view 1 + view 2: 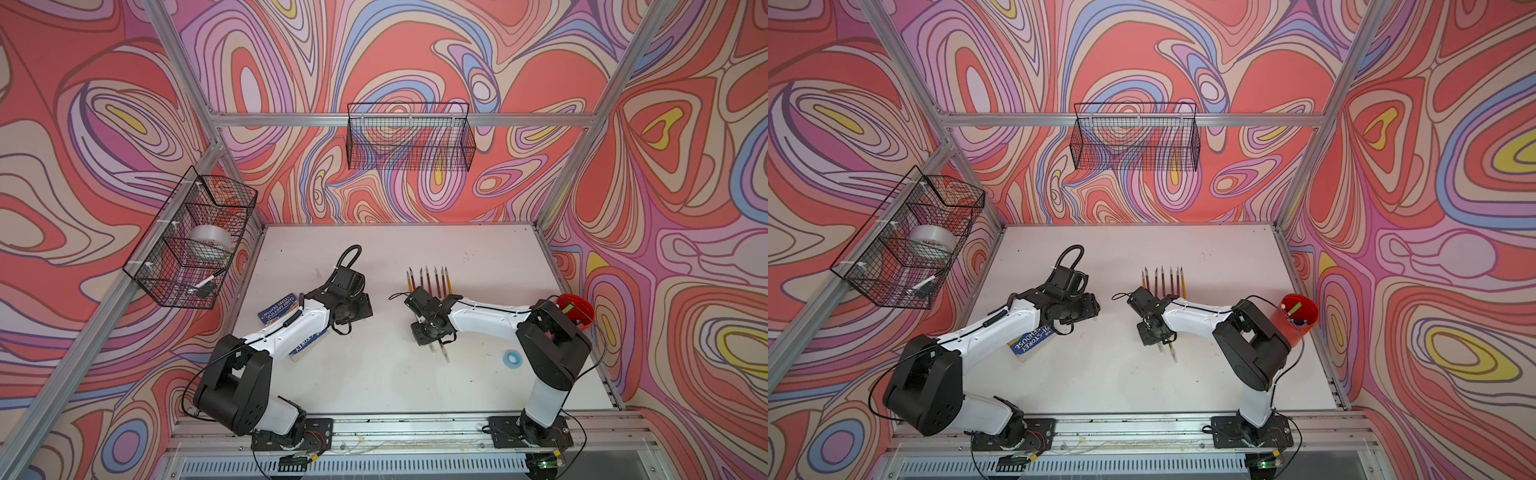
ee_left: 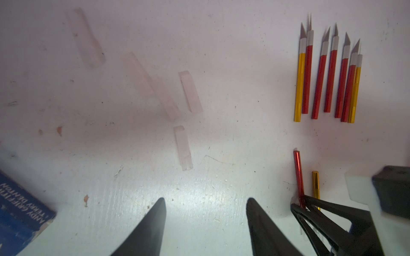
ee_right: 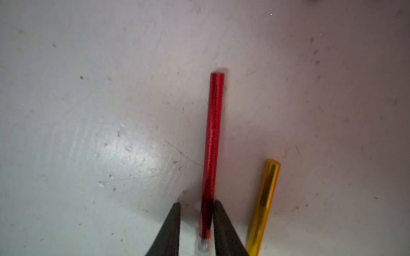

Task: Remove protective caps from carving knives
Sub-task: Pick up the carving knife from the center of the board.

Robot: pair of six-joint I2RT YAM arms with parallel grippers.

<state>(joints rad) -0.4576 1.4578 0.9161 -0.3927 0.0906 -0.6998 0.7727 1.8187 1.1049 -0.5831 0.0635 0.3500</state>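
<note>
Several bare-bladed carving knives (image 2: 326, 73) with red and yellow handles lie in a row at mid-table (image 1: 428, 280). Nearer the front lie a red knife (image 3: 214, 144) and a yellow knife (image 3: 266, 199). My right gripper (image 3: 197, 205) straddles the red knife near its blade end. One finger touches the handle and the other stands a little apart. A translucent protective cap (image 3: 203, 246) sits on that knife's tip. Several loose caps (image 2: 190, 92) lie on the table left of the row. My left gripper (image 2: 206, 200) hangs open over bare table, holding nothing.
A blue book (image 1: 282, 309) lies under the left arm. A red cup (image 1: 575, 311) stands at the right edge, with a blue tape ring (image 1: 509, 357) in front of it. Wire baskets hang on the back wall (image 1: 409, 137) and the left wall (image 1: 191, 241).
</note>
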